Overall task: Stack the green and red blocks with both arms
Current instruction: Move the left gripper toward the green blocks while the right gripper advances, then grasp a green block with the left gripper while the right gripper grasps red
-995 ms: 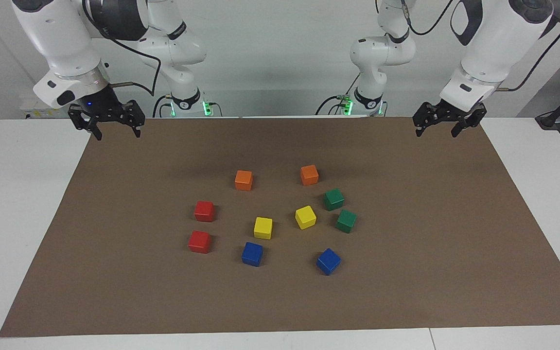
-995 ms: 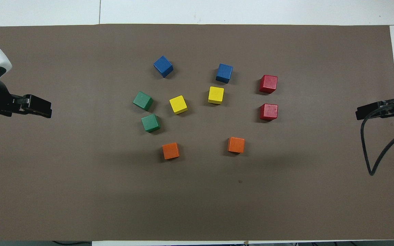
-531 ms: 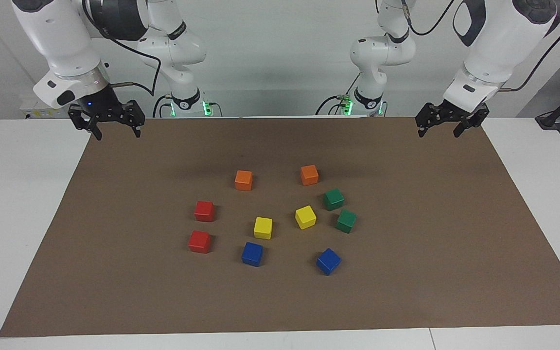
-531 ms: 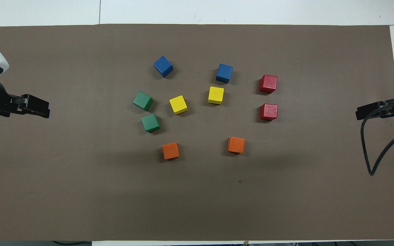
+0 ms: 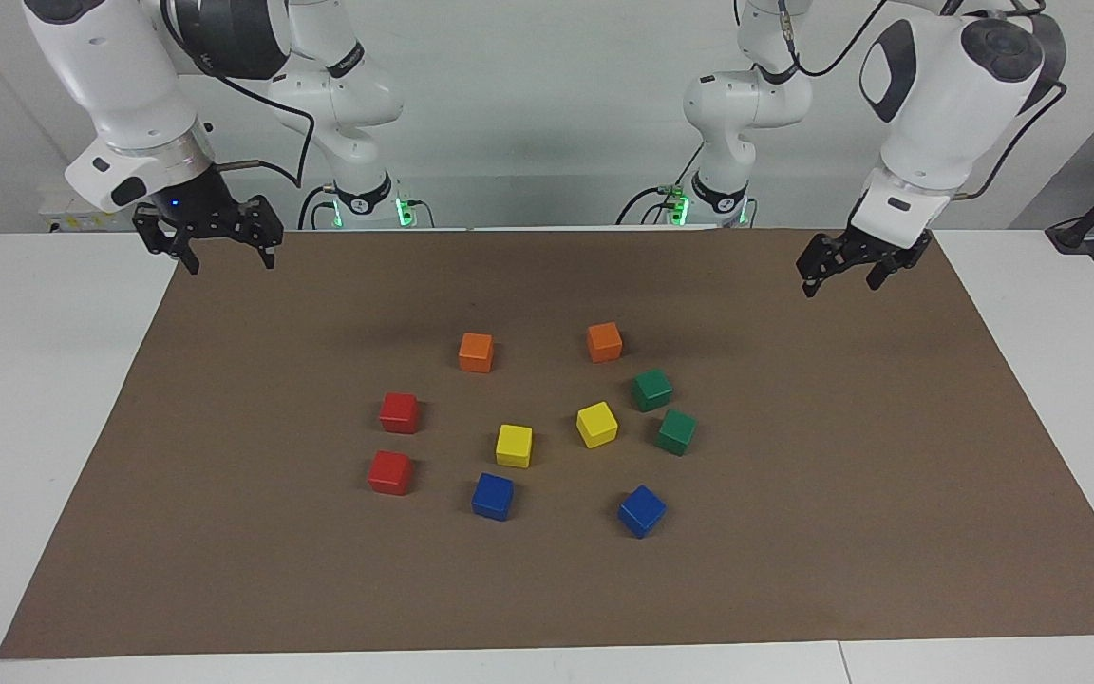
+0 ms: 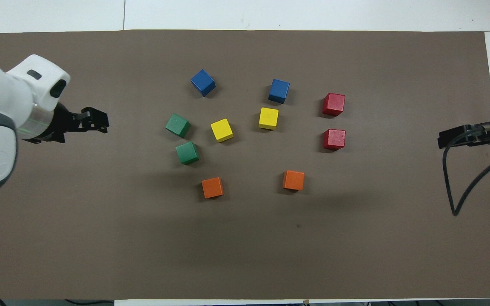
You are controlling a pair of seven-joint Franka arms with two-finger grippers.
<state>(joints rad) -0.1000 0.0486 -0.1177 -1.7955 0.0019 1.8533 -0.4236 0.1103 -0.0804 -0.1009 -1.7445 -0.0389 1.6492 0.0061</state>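
Observation:
Two green cubes [image 5: 651, 389] [image 5: 676, 431] lie side by side on the brown mat toward the left arm's end; they also show in the overhead view [image 6: 187, 153] [image 6: 177, 125]. Two red cubes [image 5: 399, 412] [image 5: 389, 472] lie apart toward the right arm's end, also in the overhead view [image 6: 334, 139] [image 6: 334, 104]. My left gripper [image 5: 839, 277] is open and empty, up over the mat's edge area at its own end [image 6: 96, 123]. My right gripper [image 5: 224, 258] is open and empty, waiting over the mat's edge at its own end [image 6: 445, 140].
Two orange cubes [image 5: 476, 351] [image 5: 604, 342] lie nearest the robots. Two yellow cubes [image 5: 514, 445] [image 5: 596, 424] lie in the middle between the reds and greens. Two blue cubes [image 5: 492, 496] [image 5: 641, 510] lie farthest. All rest on the brown mat [image 5: 794, 589].
My left gripper has swung inward over the mat toward the green cubes and dropped a little. My right arm has barely moved. No cube has moved.

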